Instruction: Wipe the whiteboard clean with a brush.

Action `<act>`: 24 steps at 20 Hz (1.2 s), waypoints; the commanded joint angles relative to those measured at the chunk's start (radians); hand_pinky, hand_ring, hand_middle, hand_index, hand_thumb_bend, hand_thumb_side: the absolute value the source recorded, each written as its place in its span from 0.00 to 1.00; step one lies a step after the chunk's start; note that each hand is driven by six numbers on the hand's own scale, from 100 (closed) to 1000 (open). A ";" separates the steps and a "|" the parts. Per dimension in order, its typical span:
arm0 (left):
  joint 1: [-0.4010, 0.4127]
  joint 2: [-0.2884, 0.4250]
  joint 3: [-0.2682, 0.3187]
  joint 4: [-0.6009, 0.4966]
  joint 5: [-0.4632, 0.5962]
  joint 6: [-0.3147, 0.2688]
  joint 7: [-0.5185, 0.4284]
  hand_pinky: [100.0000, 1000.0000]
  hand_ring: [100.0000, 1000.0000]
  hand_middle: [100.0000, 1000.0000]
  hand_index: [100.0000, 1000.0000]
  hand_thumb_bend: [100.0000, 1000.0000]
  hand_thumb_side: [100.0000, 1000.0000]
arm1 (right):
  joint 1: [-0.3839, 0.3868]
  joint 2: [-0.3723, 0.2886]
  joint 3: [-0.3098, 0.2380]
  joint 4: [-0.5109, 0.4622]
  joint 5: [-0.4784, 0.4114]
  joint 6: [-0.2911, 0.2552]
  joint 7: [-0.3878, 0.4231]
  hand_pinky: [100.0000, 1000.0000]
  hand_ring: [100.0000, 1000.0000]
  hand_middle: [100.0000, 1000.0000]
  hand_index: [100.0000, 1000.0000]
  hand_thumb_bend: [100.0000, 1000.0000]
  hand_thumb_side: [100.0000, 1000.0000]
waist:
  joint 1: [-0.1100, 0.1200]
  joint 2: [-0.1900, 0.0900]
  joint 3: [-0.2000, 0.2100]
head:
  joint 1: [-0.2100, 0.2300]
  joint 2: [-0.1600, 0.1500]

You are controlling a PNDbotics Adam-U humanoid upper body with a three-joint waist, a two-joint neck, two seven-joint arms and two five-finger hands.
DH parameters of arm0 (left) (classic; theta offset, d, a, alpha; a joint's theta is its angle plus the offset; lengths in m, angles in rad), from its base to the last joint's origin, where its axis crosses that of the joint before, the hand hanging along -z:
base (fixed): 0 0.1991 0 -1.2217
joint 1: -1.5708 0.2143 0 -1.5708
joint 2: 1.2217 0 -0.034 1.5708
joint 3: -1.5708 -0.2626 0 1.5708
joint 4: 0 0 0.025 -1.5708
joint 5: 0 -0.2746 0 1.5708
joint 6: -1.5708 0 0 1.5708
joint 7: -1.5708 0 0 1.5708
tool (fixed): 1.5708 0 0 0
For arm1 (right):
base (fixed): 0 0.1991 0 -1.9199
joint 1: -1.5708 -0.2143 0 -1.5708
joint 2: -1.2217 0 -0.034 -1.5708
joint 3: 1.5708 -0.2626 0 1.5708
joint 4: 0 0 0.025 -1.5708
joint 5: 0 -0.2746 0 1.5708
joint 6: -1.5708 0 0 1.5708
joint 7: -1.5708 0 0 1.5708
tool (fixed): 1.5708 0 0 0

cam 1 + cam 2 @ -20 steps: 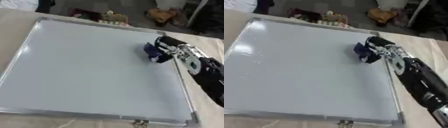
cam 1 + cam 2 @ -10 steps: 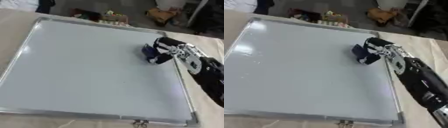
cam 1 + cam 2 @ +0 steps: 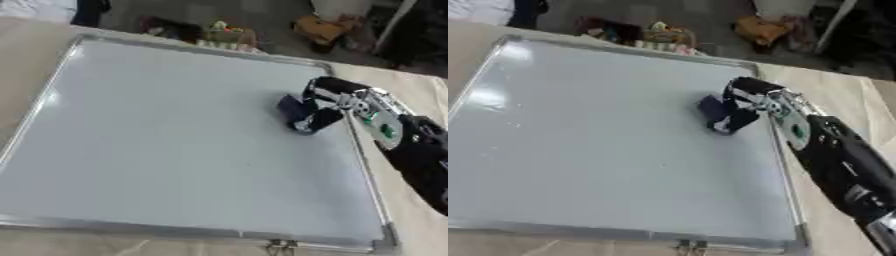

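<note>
A large whiteboard with a silver frame lies flat on the table and fills most of both views; its surface shows no marks. My right hand reaches in from the right, fingers curled round a dark blue brush that rests on the board near its right edge. The black forearm runs back to the lower right. My left hand shows in neither view.
The beige table shows beyond the board's right frame and along its front edge. A metal clip sits on the front frame. Past the board's far edge lie coloured small objects and a brown box.
My right hand with the brush has slid slightly left and toward the front on the board; the camera view has barely shifted.
</note>
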 commanded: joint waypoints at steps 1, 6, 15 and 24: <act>-0.003 0.004 0.006 -0.019 -0.008 0.000 -0.003 0.36 0.42 0.37 0.58 0.00 0.95 | -0.009 -0.025 -0.004 -0.014 0.013 -0.008 0.001 0.71 0.75 0.22 0.24 0.44 0.44 | 0.008 -0.013 0.000 | -0.004 -0.003; -0.003 0.003 0.006 -0.019 -0.011 0.001 -0.003 0.36 0.42 0.37 0.58 0.00 0.95 | -0.003 -0.029 -0.007 -0.017 0.008 -0.013 0.001 0.71 0.68 0.22 0.29 0.41 0.44 | 0.009 -0.011 -0.003 | -0.002 -0.003; -0.001 0.002 0.007 -0.018 -0.012 0.001 -0.002 0.36 0.42 0.37 0.58 0.00 0.95 | 0.004 -0.029 -0.009 -0.017 -0.009 -0.010 0.000 0.72 0.64 0.21 0.32 0.30 0.41 | 0.010 -0.011 0.001 | -0.005 -0.005; 0.000 -0.001 0.009 -0.018 -0.017 0.002 -0.001 0.36 0.42 0.36 0.58 0.00 0.95 | 0.005 -0.028 -0.007 -0.023 -0.013 -0.022 -0.006 0.72 0.63 0.20 0.33 0.00 0.25 | 0.009 -0.005 0.002 | -0.007 -0.014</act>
